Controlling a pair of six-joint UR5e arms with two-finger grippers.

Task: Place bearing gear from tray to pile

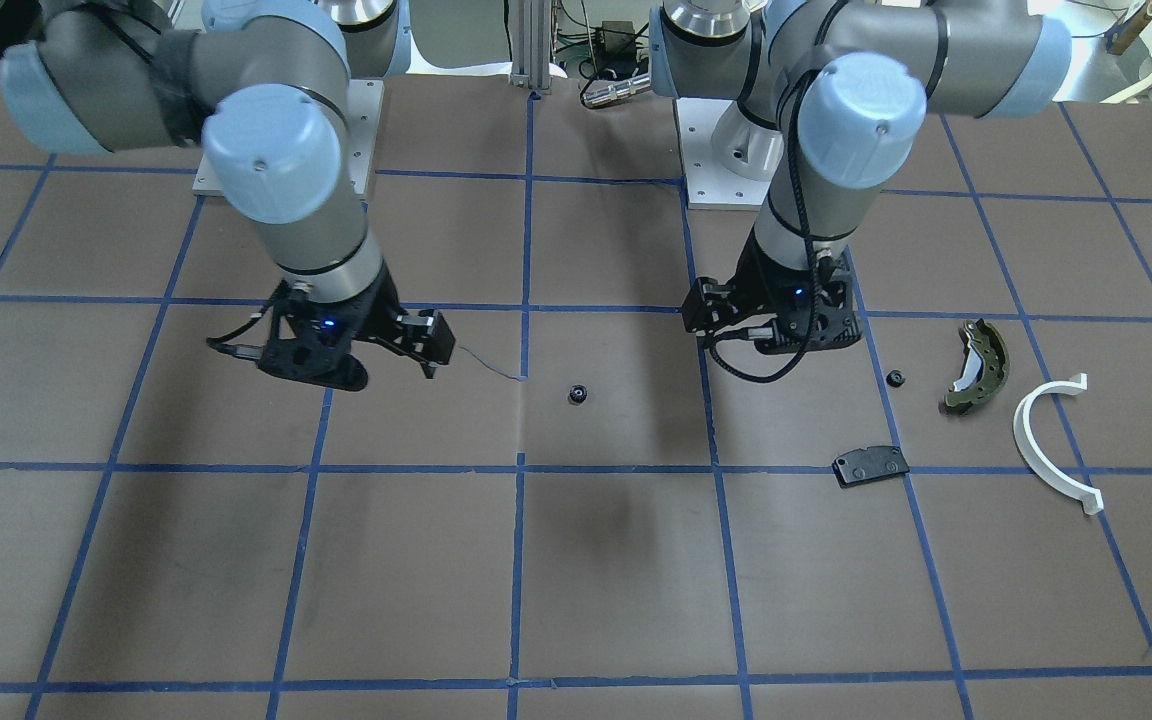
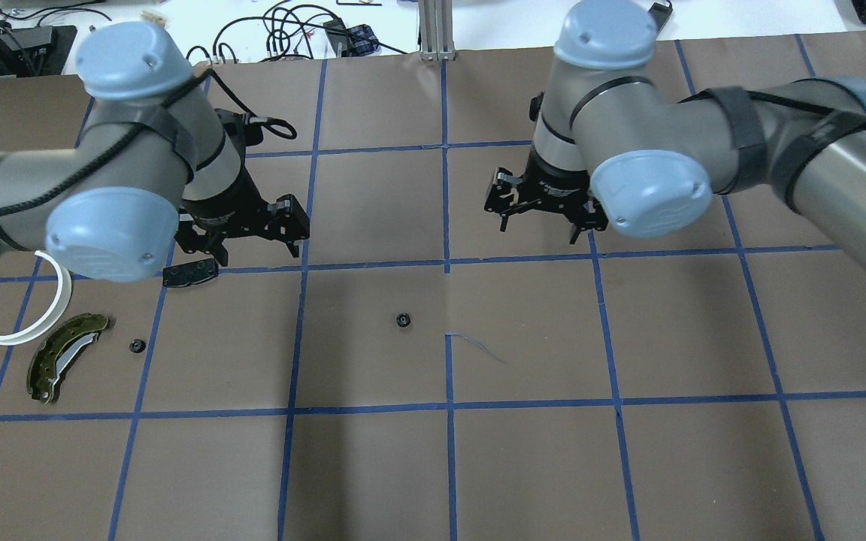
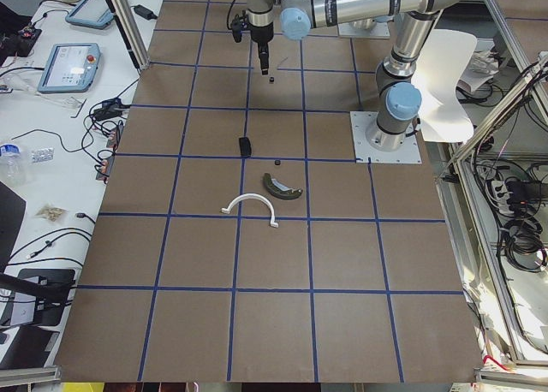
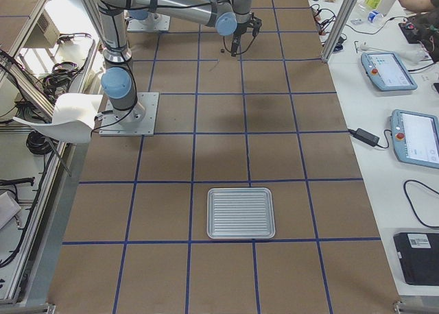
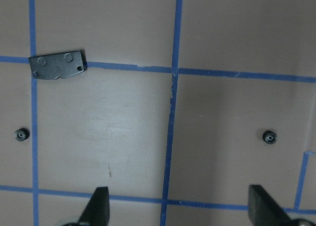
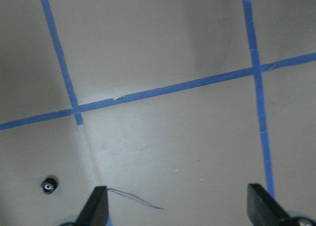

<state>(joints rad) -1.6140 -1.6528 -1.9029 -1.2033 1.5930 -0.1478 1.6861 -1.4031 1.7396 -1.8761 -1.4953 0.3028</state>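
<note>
Awaiting pickup: bearing gear [image 2: 403, 321] loose at centre | left claw [image 5: 178, 206], right claw [image 6: 177, 206] both spread, empty | next, likely: left claw centres over gear, descends.

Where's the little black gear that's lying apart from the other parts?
In the overhead view the gear lies centrally, in the grid square just left of the middle tape line; a second gear sits far left beside the brake shoe.
</note>
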